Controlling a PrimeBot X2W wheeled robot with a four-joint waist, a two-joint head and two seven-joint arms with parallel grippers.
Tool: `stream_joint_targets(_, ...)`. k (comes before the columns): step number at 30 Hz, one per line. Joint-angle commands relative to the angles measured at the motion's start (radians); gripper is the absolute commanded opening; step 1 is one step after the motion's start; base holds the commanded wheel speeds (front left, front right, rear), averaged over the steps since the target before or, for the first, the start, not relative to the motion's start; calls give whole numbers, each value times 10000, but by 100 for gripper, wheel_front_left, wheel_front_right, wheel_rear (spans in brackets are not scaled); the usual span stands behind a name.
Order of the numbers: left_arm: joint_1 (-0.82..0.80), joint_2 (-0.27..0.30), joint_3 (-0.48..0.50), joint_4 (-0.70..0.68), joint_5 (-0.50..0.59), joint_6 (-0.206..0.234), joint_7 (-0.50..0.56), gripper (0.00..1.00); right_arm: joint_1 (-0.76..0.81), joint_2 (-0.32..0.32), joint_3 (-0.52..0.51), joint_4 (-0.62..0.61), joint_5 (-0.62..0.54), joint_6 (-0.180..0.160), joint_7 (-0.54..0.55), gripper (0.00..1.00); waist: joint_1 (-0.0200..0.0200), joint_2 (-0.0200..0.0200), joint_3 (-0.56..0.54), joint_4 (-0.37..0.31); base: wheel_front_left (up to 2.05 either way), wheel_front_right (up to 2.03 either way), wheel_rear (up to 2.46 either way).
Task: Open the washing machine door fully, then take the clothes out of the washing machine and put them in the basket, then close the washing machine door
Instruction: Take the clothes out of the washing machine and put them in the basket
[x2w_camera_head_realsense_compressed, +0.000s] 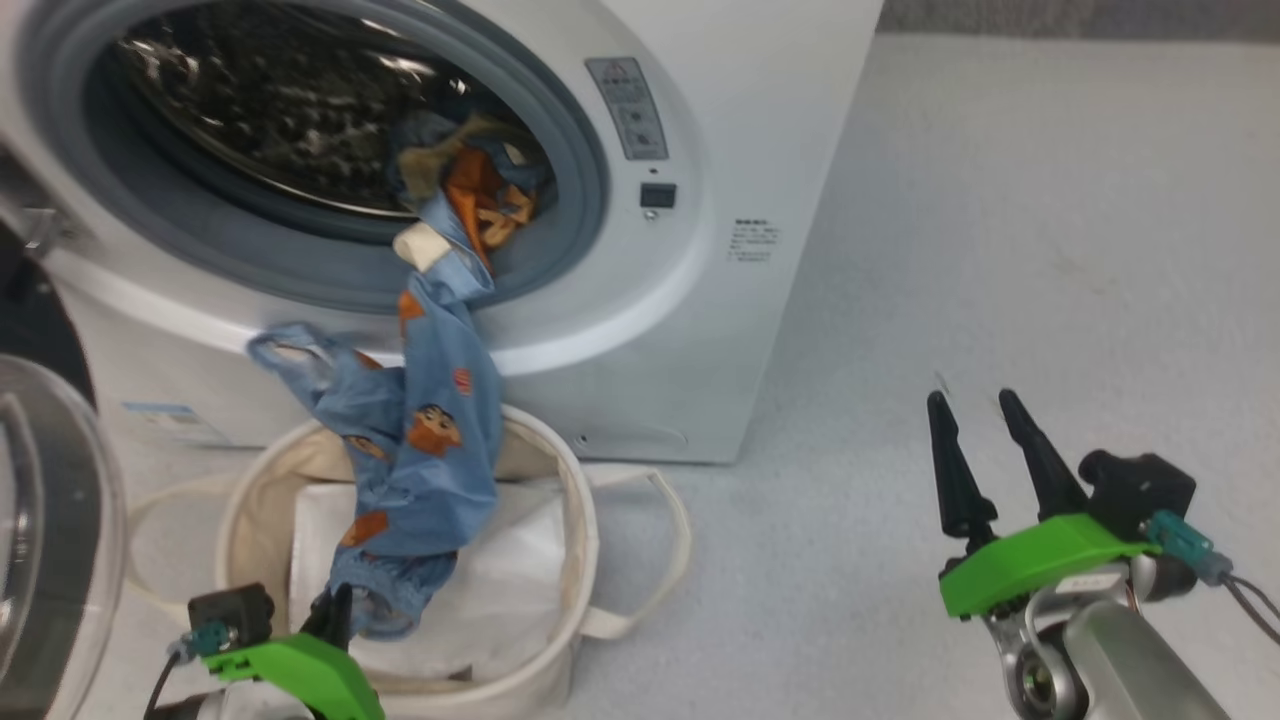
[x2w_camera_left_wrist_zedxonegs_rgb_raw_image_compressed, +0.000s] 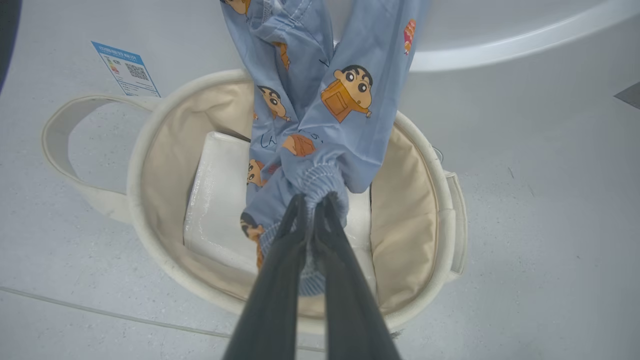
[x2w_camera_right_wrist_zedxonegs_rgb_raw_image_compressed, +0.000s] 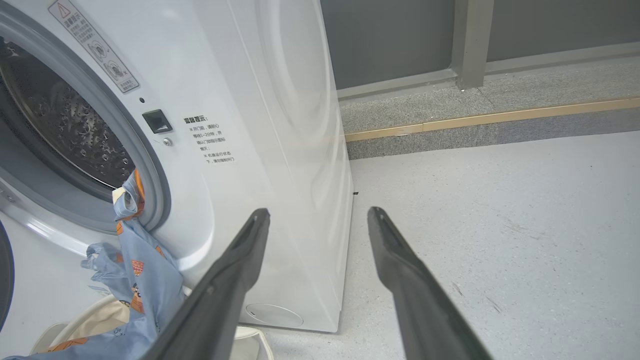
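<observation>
presently, left claw (x2w_camera_left_wrist_zedxonegs_rgb_raw_image_compressed: 311, 200): fingers pressed together, pinching the gathered cuff of the clothes (x2w_camera_left_wrist_zedxonegs_rgb_raw_image_compressed: 345, 125), which are light blue fabric with orange cartoon patches. the grip is at the garment's lowest end, directly over the mouth of the basket (x2w_camera_left_wrist_zedxonegs_rgb_raw_image_compressed: 150, 130).

from the claw the fabric runs up and away as one long strand. its long axis goes from the basket to the opening of the washing machine (x2w_camera_head_realsense_compressed: 760, 150). the upper end is not yet free. it lies bunched over the grey rubber ring (x2w_camera_head_realsense_compressed: 585, 150), with orange and cream fabric behind it at the edge of the drum (x2w_camera_head_realsense_compressed: 250, 110).

judgement: removal is partly done. the coming move turns on opening the left claw to let go of the cuff over the basket, while the tail still lies over the ring.

right claw (x2w_camera_head_realsense_compressed: 970, 400): fingers spread wide, holding nothing, over bare floor (x2w_camera_right_wrist_zedxonegs_rgb_raw_image_compressed: 500, 225) to the right of the machine and well apart from the clothes. the left arm is plainly the nearer one.

surroundings:
- a white folded sheet (x2w_camera_left_wrist_zedxonegs_rgb_raw_image_compressed: 215, 200) lies in the basket bottom, under the hanging cuff.
- a loose limb of the garment hangs left of the main strand, above the basket rim — it may fall outside.
- the washing machine door (x2w_camera_head_realsense_compressed: 50, 540) stands swung open just left of the basket.

obstruction: the ring lip, over which the fabric must drag. the bunched end could snag there.
</observation>
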Motion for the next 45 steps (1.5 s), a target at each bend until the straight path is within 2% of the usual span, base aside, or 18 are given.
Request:
stream_joint_targets(1,-400,207,275,17,-43,-30,-111,0,-309,-88,128,-370,-99,75,-124,100,1,-1,327,-246,0,0,0)
stream_joint_targets(6,-1604,135,274,1820,-277,-53,-147,0,-639,-88,13,-692,-216,75,-124,100,1,-1,1365,-722,0,0,0)
stream_joint_targets(10,-2076,198,337,2308,-437,-57,-38,0,-751,-77,-183,-860,-294,75,-124,100,1,-1,1917,-958,0,0,0)
stream_joint_targets(12,-2206,254,380,2437,-500,-26,12,6,-787,-66,-293,-932,-334,75,-124,100,1,-1,2098,-1039,0,0,0)
stream_joint_targets(13,-2245,270,385,2484,-516,4,49,21,-797,-59,-343,-962,-353,75,-124,100,1,-1,2159,-1067,0,0,0)
stream_joint_targets(14,-2276,283,394,2519,-535,33,61,69,-808,-49,-384,-991,-372,75,-124,100,1,-1,2205,-1095,0,0,0)
stream_joint_targets(15,-2301,284,413,2546,-562,75,44,100,-810,-45,-422,-1014,-385,75,-124,100,1,-1,2225,-1105,0,0,0)
stream_joint_targets(22,-2305,234,302,2634,-558,107,29,100,-754,-20,-520,-1053,-462,75,-124,100,1,-1,2088,-1026,0,0,0)
stream_joint_targets(33,-2183,507,279,2309,-455,-2,-558,100,-535,64,-315,-785,-407,75,-124,100,1,-1,1084,-764,0,0,0)
stream_joint_targets(39,-1722,944,731,662,-62,-25,-571,100,-317,145,-147,-489,-335,75,-124,100,1,-1,212,-650,0,0,0)
stream_joint_targets(45,-864,1089,1411,-1167,621,-31,-573,100,12,212,-43,-273,-212,75,-124,100,1,-1,-679,-611,0,0,0)
